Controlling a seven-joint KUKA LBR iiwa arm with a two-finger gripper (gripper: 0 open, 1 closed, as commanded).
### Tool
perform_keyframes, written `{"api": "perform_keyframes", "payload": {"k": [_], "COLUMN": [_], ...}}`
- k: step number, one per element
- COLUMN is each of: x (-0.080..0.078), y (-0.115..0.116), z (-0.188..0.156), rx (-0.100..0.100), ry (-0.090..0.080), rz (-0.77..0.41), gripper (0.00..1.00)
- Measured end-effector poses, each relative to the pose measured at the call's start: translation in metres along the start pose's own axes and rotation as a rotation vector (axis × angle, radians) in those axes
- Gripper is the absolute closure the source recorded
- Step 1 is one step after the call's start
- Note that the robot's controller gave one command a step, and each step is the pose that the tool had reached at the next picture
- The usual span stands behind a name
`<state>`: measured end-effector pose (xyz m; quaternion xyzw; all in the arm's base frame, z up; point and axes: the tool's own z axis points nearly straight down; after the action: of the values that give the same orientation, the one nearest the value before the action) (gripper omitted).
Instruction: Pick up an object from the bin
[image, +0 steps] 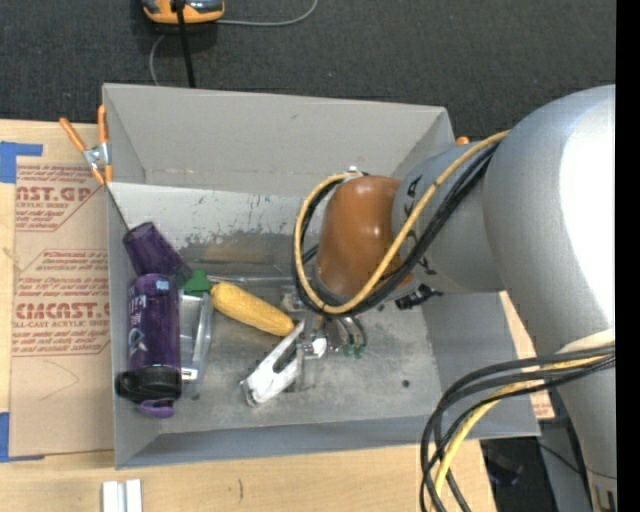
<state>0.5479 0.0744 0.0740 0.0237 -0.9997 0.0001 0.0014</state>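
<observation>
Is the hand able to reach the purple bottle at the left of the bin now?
Probably yes. The bottle lies uncovered at the left. The hand is near the white thing in the middle. The corn lies between, but low, so the hand may pass above it.

Grey bin (400, 395) below me, floor scuffed. On it: purple bottle (152, 325) lying along L wall, purple cup (150, 247) touching its top end, yellow corn cob (250, 308) mid-floor, white plastic piece (272, 372) just below the cob.

Counted one purple bottle (152, 325), one purple cup (150, 247), one yellow corn cob (250, 309). Plus one white piece (272, 373), one clear piece (201, 335).
</observation>
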Motion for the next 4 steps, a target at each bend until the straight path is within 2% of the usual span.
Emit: {"api": "perform_keyframes", "payload": {"k": [1, 4], "x": [-0.0194, -0.0194], "y": [0.0426, 0.0425], "z": [-0.0028, -0.0028], "rx": [0.001, 0.001], "ry": [-0.012, -0.012], "rz": [0.007, 0.007], "gripper": [1.00, 1.00]}}
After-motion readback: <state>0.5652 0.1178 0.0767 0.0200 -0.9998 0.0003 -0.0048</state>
